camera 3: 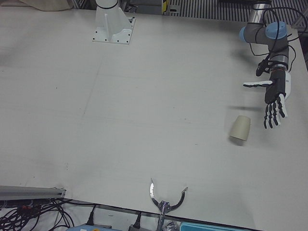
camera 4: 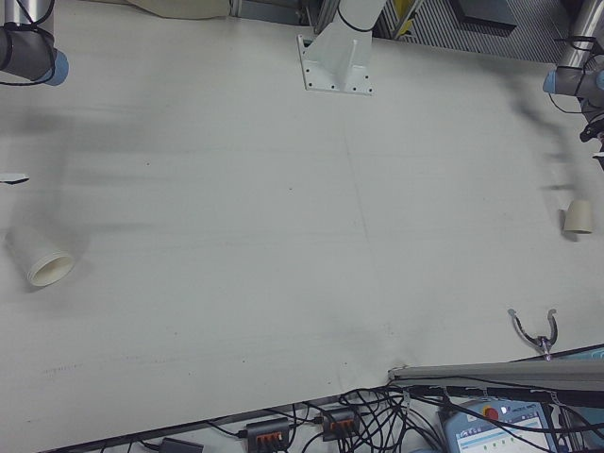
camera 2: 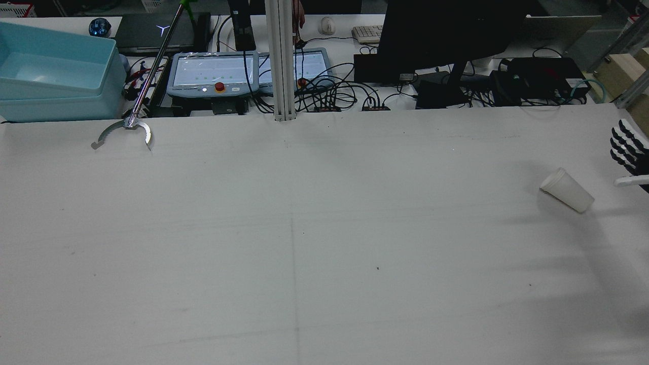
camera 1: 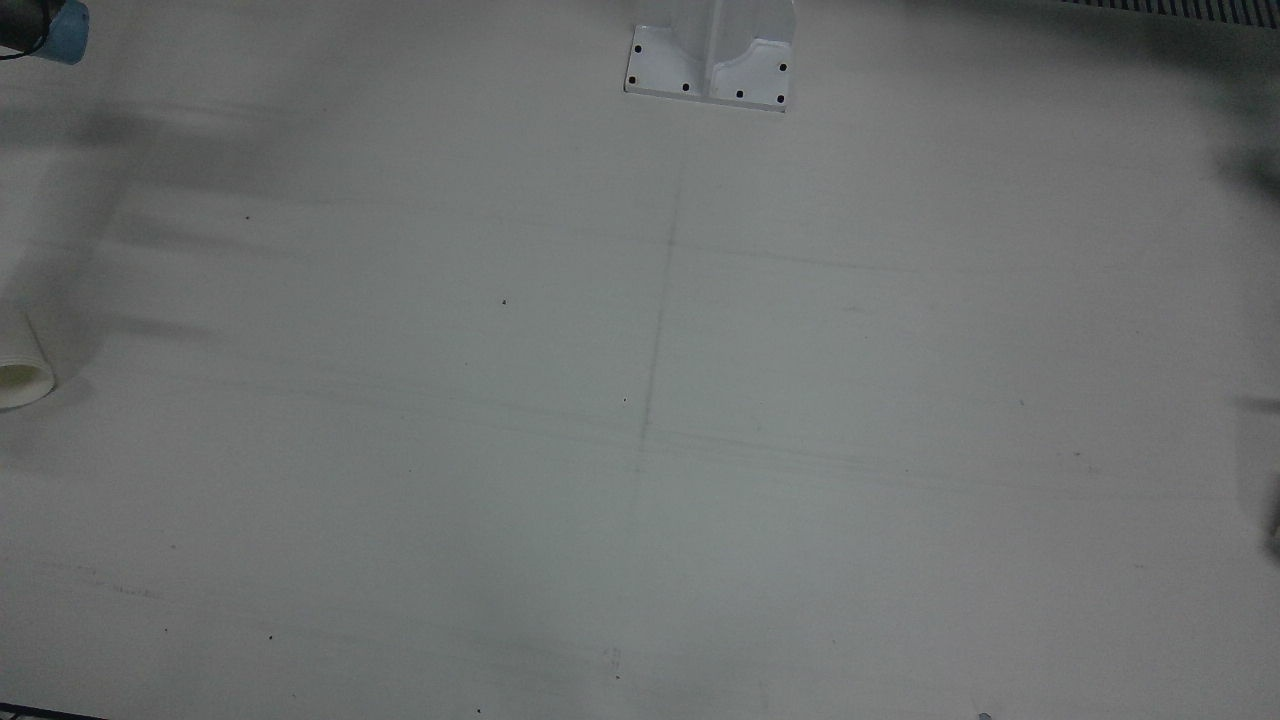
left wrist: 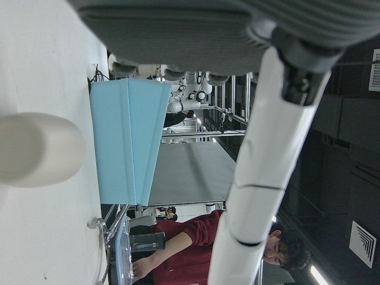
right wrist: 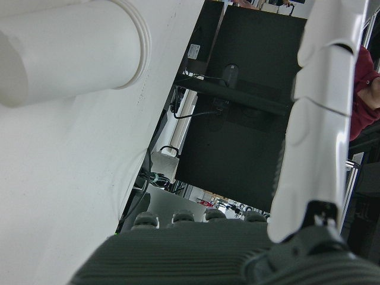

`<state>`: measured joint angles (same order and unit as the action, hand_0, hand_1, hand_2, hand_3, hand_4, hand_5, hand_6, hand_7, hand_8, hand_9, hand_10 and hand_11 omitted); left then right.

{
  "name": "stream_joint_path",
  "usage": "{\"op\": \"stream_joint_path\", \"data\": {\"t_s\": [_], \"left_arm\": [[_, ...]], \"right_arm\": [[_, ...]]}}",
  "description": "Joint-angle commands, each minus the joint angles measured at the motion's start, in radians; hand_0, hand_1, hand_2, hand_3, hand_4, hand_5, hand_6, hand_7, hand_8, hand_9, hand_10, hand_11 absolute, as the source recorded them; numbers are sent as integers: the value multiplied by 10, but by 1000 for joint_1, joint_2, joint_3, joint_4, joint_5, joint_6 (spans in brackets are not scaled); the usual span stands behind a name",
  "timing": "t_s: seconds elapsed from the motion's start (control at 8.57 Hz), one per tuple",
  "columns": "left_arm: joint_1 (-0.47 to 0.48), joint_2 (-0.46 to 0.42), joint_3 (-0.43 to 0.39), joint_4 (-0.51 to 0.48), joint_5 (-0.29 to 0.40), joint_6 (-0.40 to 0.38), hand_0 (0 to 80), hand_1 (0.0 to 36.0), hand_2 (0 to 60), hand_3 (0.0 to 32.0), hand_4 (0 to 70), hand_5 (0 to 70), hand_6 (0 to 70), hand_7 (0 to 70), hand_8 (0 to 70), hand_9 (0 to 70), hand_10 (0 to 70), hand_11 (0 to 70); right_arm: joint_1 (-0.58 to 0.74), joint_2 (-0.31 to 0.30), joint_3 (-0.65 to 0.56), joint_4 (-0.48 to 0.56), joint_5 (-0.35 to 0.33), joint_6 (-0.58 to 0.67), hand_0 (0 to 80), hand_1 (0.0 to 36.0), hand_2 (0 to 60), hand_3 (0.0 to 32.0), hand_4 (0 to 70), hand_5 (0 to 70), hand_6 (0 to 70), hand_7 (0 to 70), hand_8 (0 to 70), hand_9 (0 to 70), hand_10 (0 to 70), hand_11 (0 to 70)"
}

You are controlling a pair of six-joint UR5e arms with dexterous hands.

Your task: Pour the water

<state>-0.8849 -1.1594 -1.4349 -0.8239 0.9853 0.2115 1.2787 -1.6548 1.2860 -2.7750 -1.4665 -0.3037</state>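
Observation:
A white paper cup [camera 2: 567,190] lies on its side near the table's right edge in the rear view; it also shows as the white cup [camera 4: 40,257] and, cut by the frame, the white cup [camera 1: 20,365]. My right hand [camera 2: 628,152] hovers open just beyond it, fingers spread, holding nothing. The right hand view has the rim of that cup [right wrist: 71,53] close by. A beige cup [camera 3: 240,129] lies on its side on the table. My left hand [camera 3: 274,98] hangs open beside it, not touching. The beige cup [left wrist: 35,148] shows in the left hand view.
A metal grabber tool [camera 2: 124,133] lies at the table's far edge. Light-blue bins [camera 2: 56,76], teach pendants [camera 2: 213,76], a monitor [camera 2: 446,30] and cables sit behind the table. A white pedestal base [camera 1: 710,60] is bolted mid-table. A person in red [left wrist: 190,249] sits beyond.

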Motion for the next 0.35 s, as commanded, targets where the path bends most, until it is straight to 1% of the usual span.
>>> {"op": "stream_joint_path", "data": {"t_s": [0.0, 0.12, 0.23], "left_arm": [[-60, 26, -138, 90, 12, -52, 797, 335, 1, 192, 0, 0, 0, 0, 0, 0, 0, 0], [-66, 82, -219, 189, 12, -72, 800, 358, 14, 172, 0, 9, 0, 0, 0, 0, 0, 0], [-68, 114, -284, 277, 13, -72, 800, 360, 31, 132, 0, 48, 0, 1, 0, 0, 0, 3]], "right_arm": [[5, 3, 3, -2, 2, 11, 594, 202, 0, 46, 0, 0, 0, 0, 0, 0, 0, 14], [11, 4, 6, -3, 5, 17, 594, 202, 0, 38, 0, 0, 0, 0, 0, 0, 0, 12], [34, 24, 21, -6, 6, 34, 591, 200, 0, 32, 0, 0, 0, 0, 0, 0, 0, 9]]}}
